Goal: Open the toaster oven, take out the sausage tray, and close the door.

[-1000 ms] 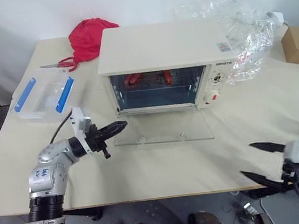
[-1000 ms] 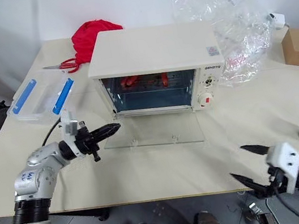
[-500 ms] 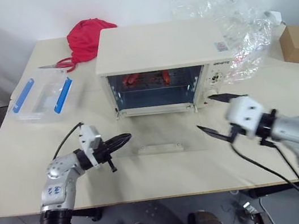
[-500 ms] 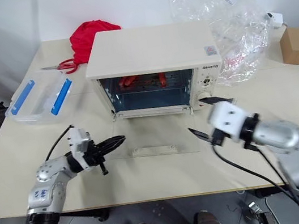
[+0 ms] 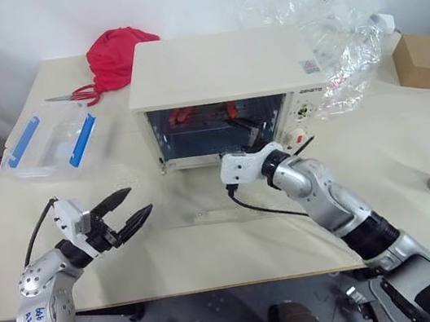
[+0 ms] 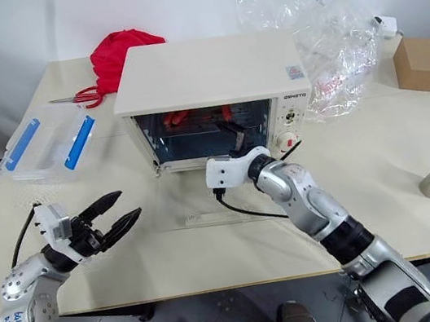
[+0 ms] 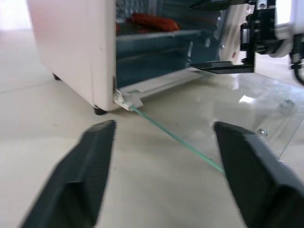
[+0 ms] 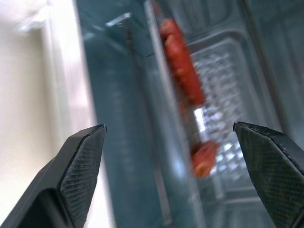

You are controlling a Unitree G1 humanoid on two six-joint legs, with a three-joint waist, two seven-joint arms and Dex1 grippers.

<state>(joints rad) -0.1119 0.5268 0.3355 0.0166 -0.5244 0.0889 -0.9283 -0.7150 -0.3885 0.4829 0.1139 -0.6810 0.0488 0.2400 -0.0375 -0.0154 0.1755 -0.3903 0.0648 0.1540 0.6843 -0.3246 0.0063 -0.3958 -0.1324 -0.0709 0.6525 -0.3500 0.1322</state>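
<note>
Toaster oven [image 5: 220, 65] gapes, door [image 5: 230, 200] flat on table [image 5: 412, 153].

Illumination is bright, even and diffuse across the table [image 5: 384, 182]; shadows are soft and short, the plainest lying under the toaster oven [image 5: 220, 69] front. The door [image 7: 247, 114] of glass carries small white glints in the left wrist view. The clear plastic sheeting [image 5: 323, 19] shows scattered highlights. The right wrist view is smeared (sausages [image 8: 183, 71] streaked, tray ridges indistinct); near fingers [image 7: 80, 185] are sharp-edged.
</note>
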